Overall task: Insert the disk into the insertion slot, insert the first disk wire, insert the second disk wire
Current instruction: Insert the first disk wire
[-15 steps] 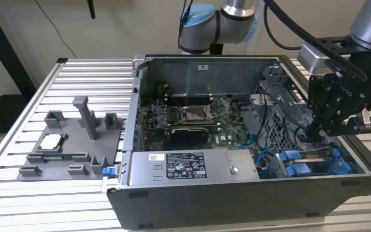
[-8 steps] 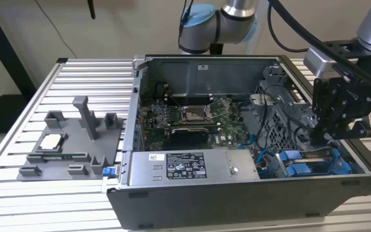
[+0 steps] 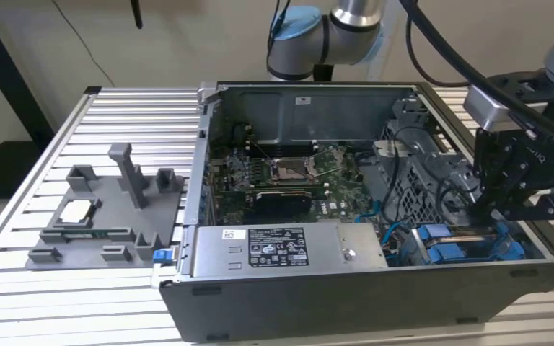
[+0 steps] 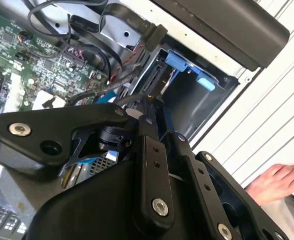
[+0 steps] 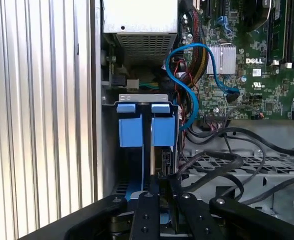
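Disk [image 5: 156,162] sits edge-on, a black disk wire's plug end clamped in my gripper [image 5: 159,186], the disk already in the insertion slot [image 5: 131,132] at a corner of the open computer case [image 3: 354,303].

Slatted table [image 3: 12,288], open computer case [image 3: 354,299], grey tray [image 3: 113,216], perhaps plastic

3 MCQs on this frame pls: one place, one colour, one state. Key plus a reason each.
1. Relative to the case, the grey fixture tray sits: A) inside it B) on the slatted table, at the exterior view's left of it C) on top of it.
2. The disk carrier tabs are: A) red B) blue C) yellow.
3. The case side is: A) shut B) open C) taped over.
1B, it stands on the table beside the case. 2B, both tabs show blue in the first wrist view. 3B, the motherboard lies exposed.
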